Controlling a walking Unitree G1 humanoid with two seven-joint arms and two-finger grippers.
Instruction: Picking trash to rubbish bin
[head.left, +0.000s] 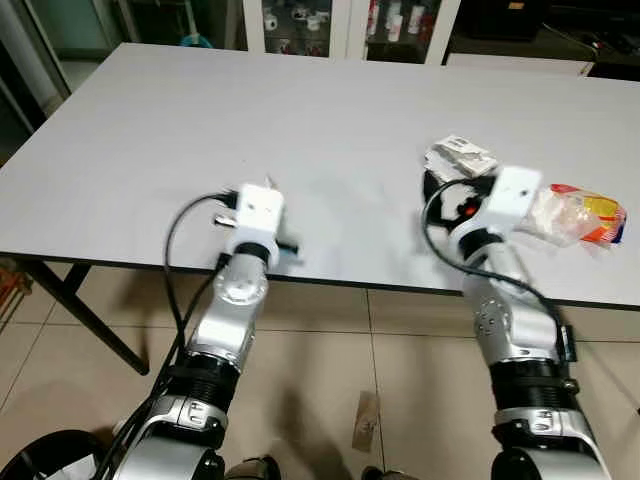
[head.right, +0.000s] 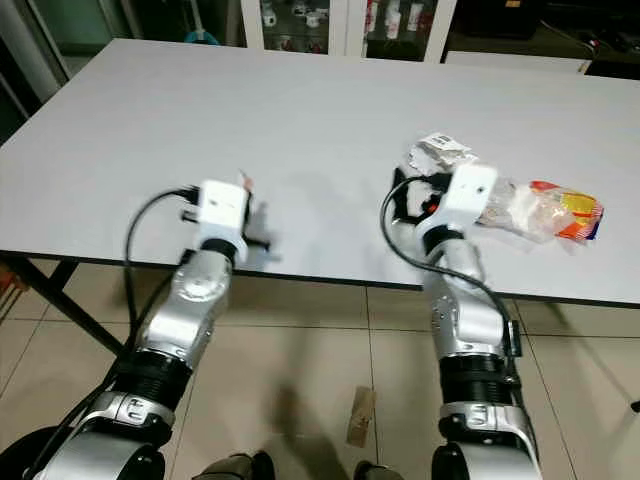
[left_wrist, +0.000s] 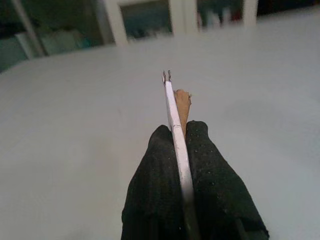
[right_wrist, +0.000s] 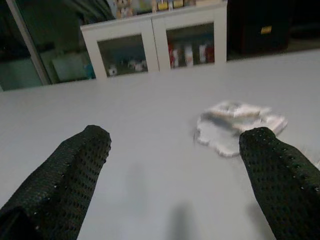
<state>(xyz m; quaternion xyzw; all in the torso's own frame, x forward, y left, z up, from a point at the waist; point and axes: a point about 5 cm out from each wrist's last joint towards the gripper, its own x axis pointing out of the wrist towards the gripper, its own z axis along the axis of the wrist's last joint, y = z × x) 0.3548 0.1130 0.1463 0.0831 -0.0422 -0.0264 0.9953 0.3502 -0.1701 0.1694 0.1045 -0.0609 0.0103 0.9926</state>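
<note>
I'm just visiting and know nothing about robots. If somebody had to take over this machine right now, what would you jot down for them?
Left gripper: shut on a thin white strip with a brown scrap, held over the near part of the grey table.
Right gripper: open and empty, over the table's right side, aimed at the crumpled white wrapper.
Other trash: a clear plastic bag with yellow and red print lies on the table by the right arm.
Done: one piece picked up.
Left: bin that piece, then collect the wrapper and the bag. I cannot spot a rubbish bin from here.
</note>
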